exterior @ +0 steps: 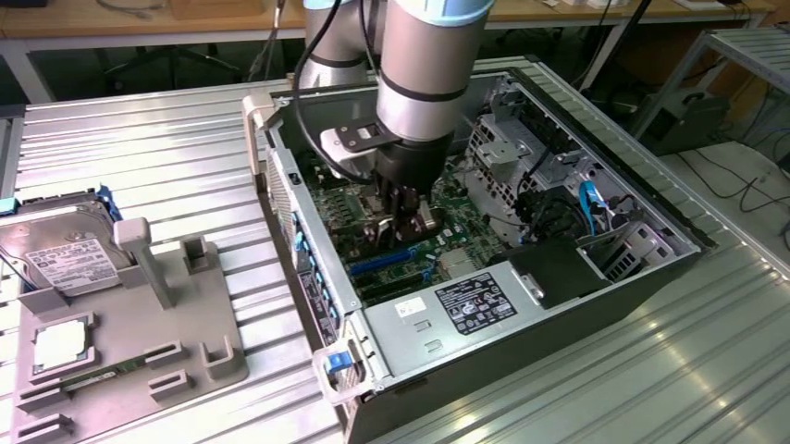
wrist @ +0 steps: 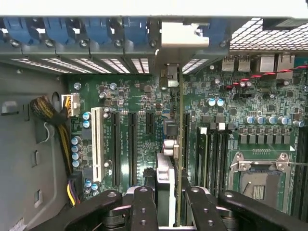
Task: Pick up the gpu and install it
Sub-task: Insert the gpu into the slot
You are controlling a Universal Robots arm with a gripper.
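Evidently the gripper (wrist: 172, 202), jaws part-closed on the gpu (wrist: 180, 120), holds it edge-down over the motherboard (wrist: 125, 91) to meet a slot

In case (exterior: 556, 342): gpu (wrist: 180, 144), seemingly over motherboard (wrist: 144, 96); hard drive (exterior: 68, 259) at exterior view's left.

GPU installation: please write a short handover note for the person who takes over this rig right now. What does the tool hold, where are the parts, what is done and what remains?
State of the tool: shut on the gpu, inside the open computer case.
Position: the gpu stands upright, edge-on over the motherboard, in line with the expansion slots; its silver bracket is at the rear wall of the case.
Done: the card is picked up and brought to the board.
Left: whether the card is fully seated cannot be told; the tool has not released it.
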